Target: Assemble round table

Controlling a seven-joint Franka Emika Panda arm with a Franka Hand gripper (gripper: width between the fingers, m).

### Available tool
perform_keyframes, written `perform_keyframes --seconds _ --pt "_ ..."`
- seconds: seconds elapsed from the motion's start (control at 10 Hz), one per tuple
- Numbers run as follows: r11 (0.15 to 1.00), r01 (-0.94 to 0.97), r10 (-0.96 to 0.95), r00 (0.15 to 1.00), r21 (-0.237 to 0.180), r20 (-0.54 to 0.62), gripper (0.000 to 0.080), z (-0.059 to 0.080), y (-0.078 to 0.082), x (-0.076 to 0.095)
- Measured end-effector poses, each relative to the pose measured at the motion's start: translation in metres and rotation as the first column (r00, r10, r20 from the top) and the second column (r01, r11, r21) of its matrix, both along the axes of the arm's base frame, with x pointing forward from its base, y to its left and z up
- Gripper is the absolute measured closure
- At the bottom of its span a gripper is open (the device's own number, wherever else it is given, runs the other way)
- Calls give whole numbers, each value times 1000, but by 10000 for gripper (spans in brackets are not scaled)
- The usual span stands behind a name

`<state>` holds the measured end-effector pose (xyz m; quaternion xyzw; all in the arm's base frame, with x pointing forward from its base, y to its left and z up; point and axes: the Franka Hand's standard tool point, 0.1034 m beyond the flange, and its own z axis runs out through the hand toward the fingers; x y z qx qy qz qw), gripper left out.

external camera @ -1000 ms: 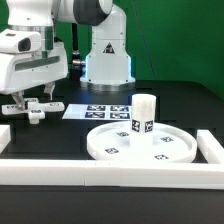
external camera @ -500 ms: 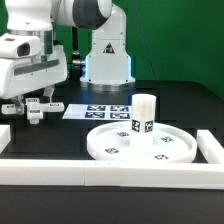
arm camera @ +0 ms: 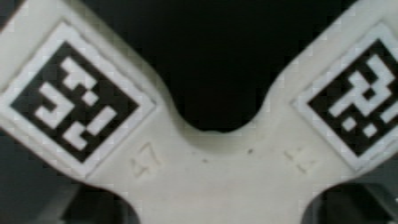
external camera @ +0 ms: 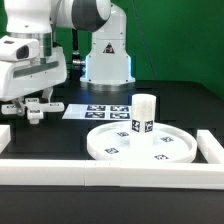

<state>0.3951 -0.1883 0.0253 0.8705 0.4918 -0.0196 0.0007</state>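
The large rimmed round disc (external camera: 140, 143) lies flat on the black table, right of centre in the exterior view. The short thick cylinder leg (external camera: 144, 113) stands upright on it, with a tag on its side. My gripper (external camera: 32, 107) is at the exterior view's left, low over the table, open above the small cross-shaped foot (external camera: 36, 111). In the wrist view the foot (arm camera: 210, 150) fills the picture, two tagged arms spreading away from me. My fingers cannot be made out there.
The marker board (external camera: 97, 110) lies flat between my gripper and the disc. Long white border rails run along the front (external camera: 100, 172) and at the exterior view's right (external camera: 211, 148). The robot base (external camera: 107, 55) stands behind.
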Motion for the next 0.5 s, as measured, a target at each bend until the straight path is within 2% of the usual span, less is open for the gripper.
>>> perform_keyframes --seconds 0.1,0.3,0.5 --pt "1000 1 -1 1000 0 1 356 1 0 0" --pt "1000 23 -23 1000 8 -10 356 1 3 1" --pt "997 70 -69 998 16 -12 356 7 17 10"
